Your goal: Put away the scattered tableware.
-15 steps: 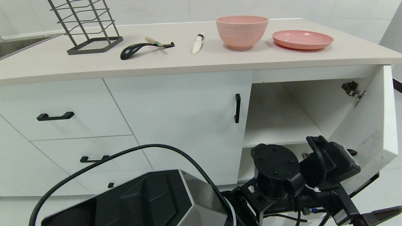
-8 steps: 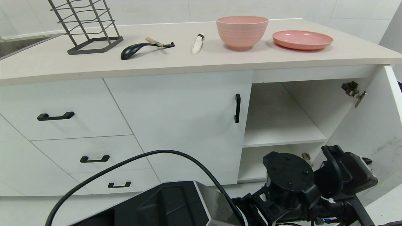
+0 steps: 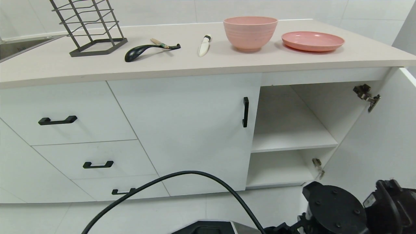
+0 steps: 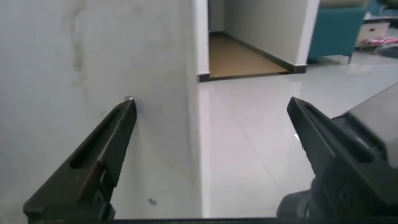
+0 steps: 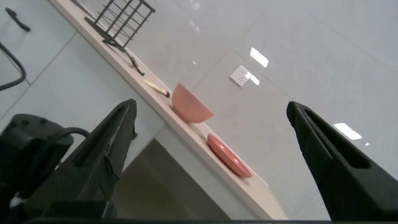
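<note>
Pink bowl [image 3: 250, 32] on beige bench [image 3: 195, 65], toward 12 o'clock. Pink plate [image 3: 313, 40] just beside bowl at 3 o'clock. White knife [image 3: 204, 45] near bowl at 9 o'clock; black spoon [image 3: 143, 51] farther that way, then wire rack [image 3: 91, 29]. Cupboard door [image 3: 373, 146] open at 4 o'clock. Left claw [image 4: 211, 106] spread wide beside white panel [image 4: 93, 62]. Right claw [image 5: 211, 107] spread wide.

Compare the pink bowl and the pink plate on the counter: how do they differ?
The pink bowl is deep and tall with a ribbed wall; the pink plate is shallow and wider. The bowl stands beside the white knife; the plate lies nearer the right end of the counter. Both are pink, upright, and apart.
</note>
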Controlling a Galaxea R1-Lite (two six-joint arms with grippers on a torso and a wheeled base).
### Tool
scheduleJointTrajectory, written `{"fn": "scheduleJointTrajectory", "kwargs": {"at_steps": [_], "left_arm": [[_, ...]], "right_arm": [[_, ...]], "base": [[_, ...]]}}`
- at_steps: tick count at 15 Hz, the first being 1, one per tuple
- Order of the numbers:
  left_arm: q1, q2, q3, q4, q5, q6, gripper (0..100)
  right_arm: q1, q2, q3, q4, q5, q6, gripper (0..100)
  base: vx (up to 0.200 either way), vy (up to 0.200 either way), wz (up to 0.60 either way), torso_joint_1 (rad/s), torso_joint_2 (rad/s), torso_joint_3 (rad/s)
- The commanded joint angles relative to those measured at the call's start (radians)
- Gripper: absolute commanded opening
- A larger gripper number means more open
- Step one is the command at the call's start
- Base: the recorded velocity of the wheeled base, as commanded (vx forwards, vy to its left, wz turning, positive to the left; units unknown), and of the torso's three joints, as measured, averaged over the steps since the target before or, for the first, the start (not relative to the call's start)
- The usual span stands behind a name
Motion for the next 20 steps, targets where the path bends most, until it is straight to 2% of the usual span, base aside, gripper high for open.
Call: {"fn": "scheduleJointTrajectory", "kwargs": {"at_steps": [1,2,3,4,6,7,8,10,12,13,14,15,19,20], "left_arm": [[-0.046,0.070,-0.088,-0.003,-0.011,-0.002,100],[-0.054,0.080,-0.101,-0.005,-0.023,-0.002,100],[-0.069,0.121,-0.128,-0.019,-0.083,-0.002,100],[-0.071,0.144,-0.139,-0.023,-0.094,-0.010,100],[-0.063,0.159,-0.147,-0.053,-0.089,-0.059,100],[-0.033,0.146,-0.139,-0.071,-0.078,-0.086,100],[0.007,0.112,-0.113,-0.079,-0.058,-0.096,100],[0.115,-0.008,0.076,-0.126,-0.037,-0.096,100],[0.196,-0.160,0.353,-0.204,-0.035,-0.094,100],[0.225,-0.224,0.458,-0.227,-0.035,-0.092,100],[0.257,-0.301,0.556,-0.243,-0.035,-0.091,100],[0.316,-0.440,0.674,-0.246,-0.034,-0.091,100],[0.444,-0.698,0.890,-0.247,-0.032,-0.079,100],[0.484,-0.782,0.982,-0.247,-0.028,-0.074,100]], "right_arm": [[-0.031,-0.015,-0.004,0.000,0.002,0.000,100],[-0.035,-0.018,-0.008,0.000,0.000,0.000,100],[-0.054,-0.041,-0.034,0.000,0.000,0.000,100],[-0.066,-0.053,-0.051,0.000,0.000,0.000,100],[-0.075,-0.068,-0.060,0.002,0.000,0.001,100],[-0.081,-0.073,-0.057,0.003,0.000,0.001,100],[-0.081,-0.073,-0.057,0.003,0.000,0.001,100],[-0.080,-0.068,-0.048,0.005,0.002,0.001,100],[-0.077,-0.062,-0.024,0.006,0.002,0.001,100],[-0.072,-0.059,-0.007,0.008,0.002,0.001,100],[-0.058,-0.051,0.013,0.006,0.003,0.000,100],[-0.012,-0.036,0.032,0.003,0.005,-0.006,100],[0.120,0.013,0.092,0.003,0.005,-0.011,100],[0.138,0.013,0.113,0.009,0.003,-0.019,100]], "base": [[0.000,0.000,0.00,0.000,0.00,0.000],[0.000,0.000,0.00,0.000,0.00,0.000],[0.000,0.000,0.00,0.000,0.00,0.000],[0.000,0.000,0.00,0.000,0.00,0.000],[0.000,0.000,0.00,0.000,0.00,0.000],[0.000,0.000,0.00,0.000,0.00,0.000],[0.000,0.000,0.00,0.000,0.00,0.000],[0.000,0.000,0.00,0.000,0.00,0.000],[0.000,0.000,0.00,0.000,0.00,0.000],[0.000,0.000,0.00,0.000,0.00,0.000],[0.000,0.000,0.00,0.000,0.00,0.000],[0.000,0.000,0.00,0.000,0.00,0.000],[0.000,0.000,0.00,0.000,0.00,0.000],[0.000,0.000,0.00,0.000,0.00,0.000]]}}
